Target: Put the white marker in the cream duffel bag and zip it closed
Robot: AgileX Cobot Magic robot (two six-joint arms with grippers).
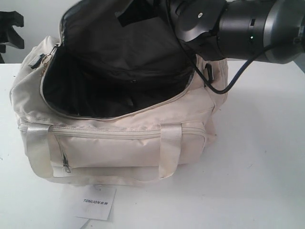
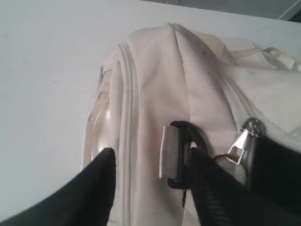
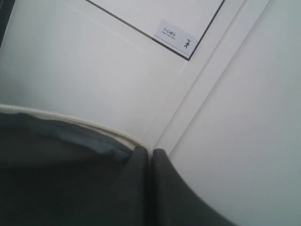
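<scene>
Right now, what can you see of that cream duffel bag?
The cream duffel bag is soft fabric, lying on the white table. Its curved top flap is raised, baring black lining. Shiny strap handles frame a zipped front pocket. The right gripper is shut on the flap's edge; the left gripper hovers short of a black end ring.

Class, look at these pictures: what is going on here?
A robot is working on the cream duffel bag, lying unzipped on the white table. Its right claw is shut, apparently pinching the raised top flap. Its left claw hovers short of the bag's end by the black ring, jaws apart. No marker is visible.
</scene>
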